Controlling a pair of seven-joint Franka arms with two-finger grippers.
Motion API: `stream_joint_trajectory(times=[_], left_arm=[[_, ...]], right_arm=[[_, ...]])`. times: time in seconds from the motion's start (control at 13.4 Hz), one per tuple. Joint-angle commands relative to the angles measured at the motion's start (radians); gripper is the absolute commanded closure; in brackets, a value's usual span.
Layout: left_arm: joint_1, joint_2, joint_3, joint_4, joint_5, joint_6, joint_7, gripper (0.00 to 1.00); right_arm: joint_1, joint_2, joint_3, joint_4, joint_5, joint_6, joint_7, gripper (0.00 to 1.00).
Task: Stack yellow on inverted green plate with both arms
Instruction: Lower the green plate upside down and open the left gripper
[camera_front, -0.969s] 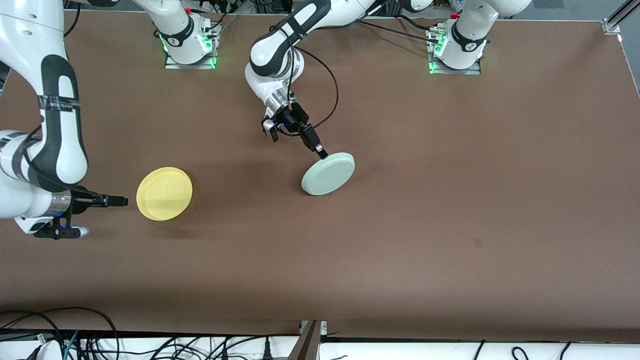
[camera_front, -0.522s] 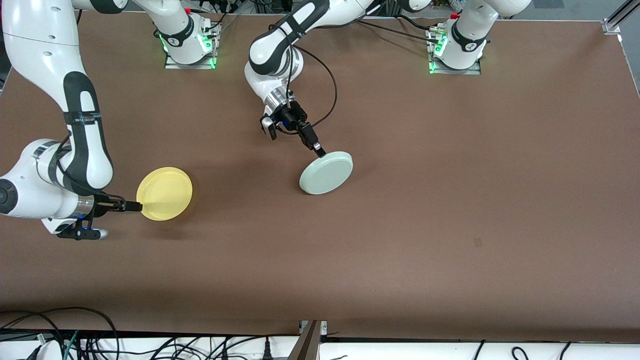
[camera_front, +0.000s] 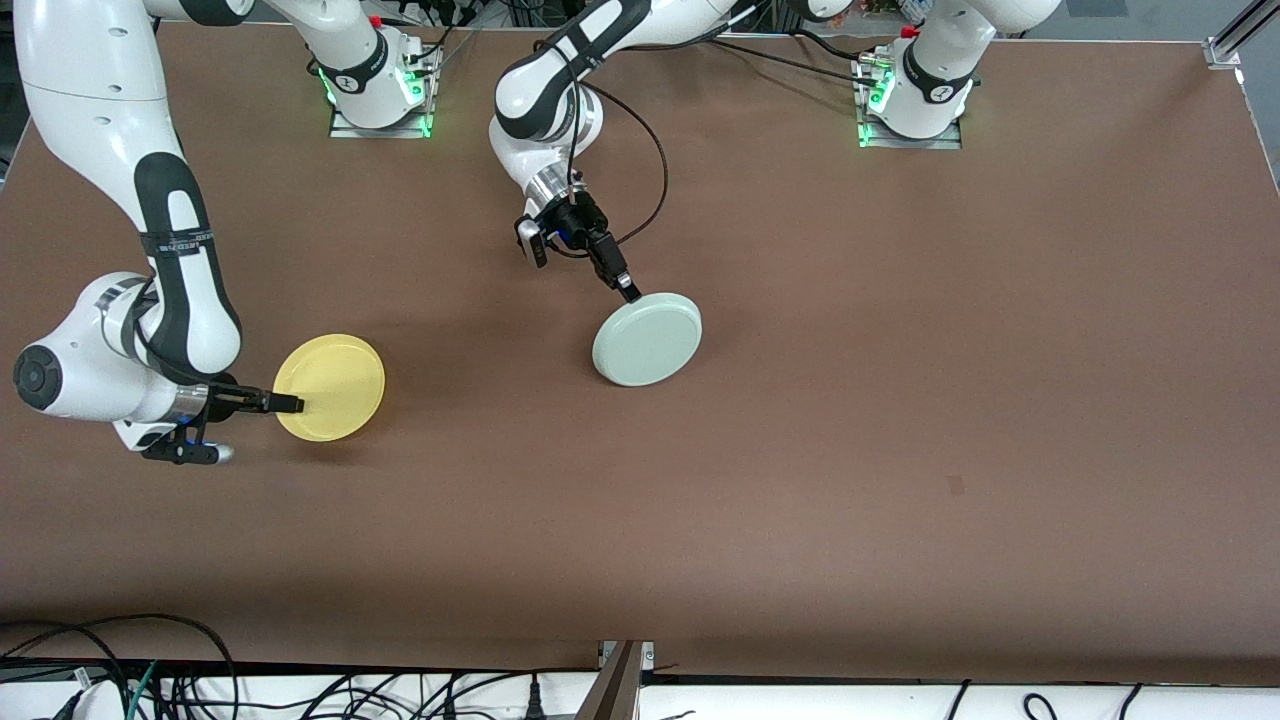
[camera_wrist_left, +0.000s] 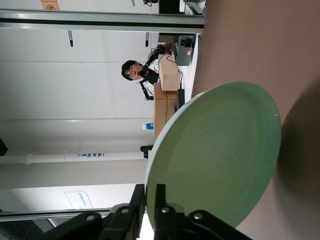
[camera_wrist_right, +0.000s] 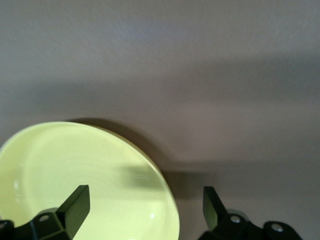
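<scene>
The pale yellow plate (camera_front: 330, 387) lies rim up on the brown table toward the right arm's end. My right gripper (camera_front: 292, 404) is open at its edge. In the right wrist view one finger (camera_wrist_right: 75, 205) is over the yellow plate (camera_wrist_right: 85, 175) and the other is outside its rim, with the gripper (camera_wrist_right: 145, 197) straddling the rim. The mint-green plate (camera_front: 647, 338) is upside down near the table's middle and tilted. My left gripper (camera_front: 630, 292) is shut on its rim. The left wrist view shows the green plate (camera_wrist_left: 220, 155) clamped in the left gripper (camera_wrist_left: 151, 200).
Both arm bases (camera_front: 378, 85) (camera_front: 912, 95) stand along the table's edge farthest from the front camera. Cables and a metal bracket (camera_front: 622, 675) lie along the nearest edge. Bare brown table (camera_front: 900, 400) spreads toward the left arm's end.
My right gripper has moved in to the yellow plate and now straddles its rim. My left gripper has shifted slightly toward the right arm's end with the green plate.
</scene>
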Motion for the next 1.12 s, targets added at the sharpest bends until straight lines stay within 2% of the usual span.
stream_joint_trajectory(times=[0.0, 0.15, 0.3, 0.45, 0.6, 0.67, 0.82, 0.89, 1.04], left_arm=[[0.0, 0.025, -0.023, 0.037, 0.014, -0.007, -0.012, 0.0], [0.0, 0.024, -0.065, 0.037, 0.011, -0.01, -0.081, 0.0], [0.0, 0.018, -0.109, 0.042, -0.055, -0.013, -0.2, 0.0], [0.0, 0.009, -0.112, 0.046, -0.135, -0.006, -0.332, 0.0], [0.004, -0.002, -0.116, 0.056, -0.164, 0.08, -0.436, 0.0], [0.012, -0.007, -0.116, 0.06, -0.196, 0.132, -0.484, 0.0], [0.032, -0.027, -0.111, 0.069, -0.25, 0.224, -0.539, 0.0], [0.041, -0.033, -0.112, 0.069, -0.259, 0.268, -0.581, 0.0], [0.066, -0.043, -0.119, 0.069, -0.291, 0.368, -0.696, 0.0]], right_arm=[[-0.021, -0.055, 0.001, -0.089, 0.035, 0.029, -0.072, 0.0], [-0.027, -0.08, 0.0, -0.117, 0.035, 0.026, -0.081, 0.0], [-0.027, -0.094, -0.002, -0.14, 0.035, 0.026, -0.085, 0.0], [-0.029, -0.095, -0.002, -0.153, 0.035, 0.032, -0.103, 0.0], [-0.029, -0.094, -0.002, -0.153, 0.035, 0.038, -0.103, 0.02], [-0.03, -0.089, -0.002, -0.153, 0.035, 0.041, -0.103, 0.12], [-0.03, -0.087, -0.002, -0.153, 0.035, 0.044, -0.103, 0.39], [-0.03, -0.087, -0.002, -0.153, 0.035, 0.044, -0.103, 0.48], [-0.03, -0.084, -0.002, -0.153, 0.035, 0.044, -0.103, 0.55]])
